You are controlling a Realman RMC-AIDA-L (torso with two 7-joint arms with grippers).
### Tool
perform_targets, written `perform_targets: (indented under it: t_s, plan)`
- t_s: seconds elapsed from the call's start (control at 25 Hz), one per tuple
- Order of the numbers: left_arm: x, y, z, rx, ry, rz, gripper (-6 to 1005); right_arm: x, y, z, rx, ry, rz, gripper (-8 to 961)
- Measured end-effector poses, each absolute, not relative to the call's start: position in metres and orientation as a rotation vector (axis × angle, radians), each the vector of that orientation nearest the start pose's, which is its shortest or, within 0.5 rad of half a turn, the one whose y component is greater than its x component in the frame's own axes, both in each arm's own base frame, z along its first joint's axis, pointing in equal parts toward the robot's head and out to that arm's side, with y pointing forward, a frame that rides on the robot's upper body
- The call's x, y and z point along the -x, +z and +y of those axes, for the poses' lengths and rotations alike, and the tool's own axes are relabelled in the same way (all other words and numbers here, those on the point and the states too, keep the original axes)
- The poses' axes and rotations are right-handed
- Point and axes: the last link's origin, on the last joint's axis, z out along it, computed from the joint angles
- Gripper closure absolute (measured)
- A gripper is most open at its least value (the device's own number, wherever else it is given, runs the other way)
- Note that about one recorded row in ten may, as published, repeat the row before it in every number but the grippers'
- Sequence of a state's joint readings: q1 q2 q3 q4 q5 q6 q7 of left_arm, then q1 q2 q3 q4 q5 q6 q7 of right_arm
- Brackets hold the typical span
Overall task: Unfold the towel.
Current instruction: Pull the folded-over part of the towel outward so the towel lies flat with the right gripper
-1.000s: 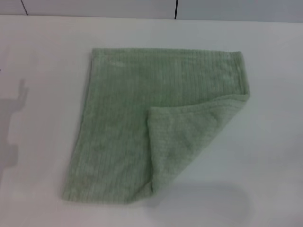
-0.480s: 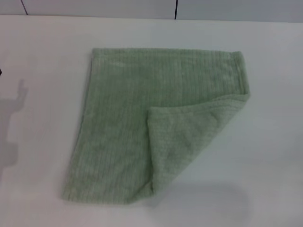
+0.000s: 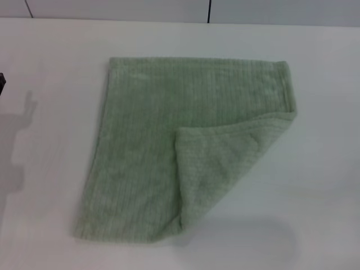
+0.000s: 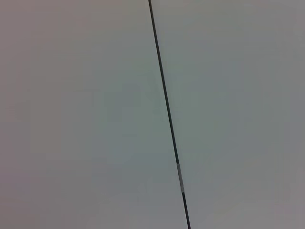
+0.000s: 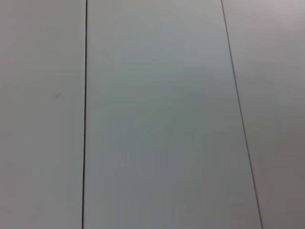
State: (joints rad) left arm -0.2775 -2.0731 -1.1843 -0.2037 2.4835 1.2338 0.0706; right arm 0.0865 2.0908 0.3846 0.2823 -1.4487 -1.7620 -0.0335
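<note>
The towel point(image 3: 146, 146), pale sage-green with fine ribbed stripes, lies flat on the white table point(image 3: 326, 185) in the head view. Its near right corner is folded back over it as a triangular flap point(image 3: 219, 169), with the flap's hemmed edge running up to the right side. A small dark part of my left arm point(image 3: 1, 83) shows at the left edge of the head view, well left of the towel; its shadow falls on the table. My right gripper is out of view. Both wrist views show only white panels with dark seams.
The white table extends on all sides of the towel. Its far edge point(image 3: 169, 21) meets a panelled wall with dark seams point(image 3: 209, 10).
A dark part of my left arm has come into the head view's left edge, and its shadow on the table has shifted slightly. The towel has not moved.
</note>
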Motion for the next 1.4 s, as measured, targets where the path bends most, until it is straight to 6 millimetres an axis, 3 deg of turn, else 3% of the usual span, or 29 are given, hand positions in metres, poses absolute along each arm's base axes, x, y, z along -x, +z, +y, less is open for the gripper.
perform_targets:
  t_s: [0.52, 1.4]
  plan:
    - [0.362, 0.024, 0.294, 1.379, -0.536, -0.418, 248, -0.374, 0.043, 0.172, 0.939, 0.649, 0.409, 148]
    - [0.359, 0.018, 0.289, 1.414, -0.548, -0.403, 257, -0.371, 0.042, 0.189, 0.968, 0.666, 0.410, 148]
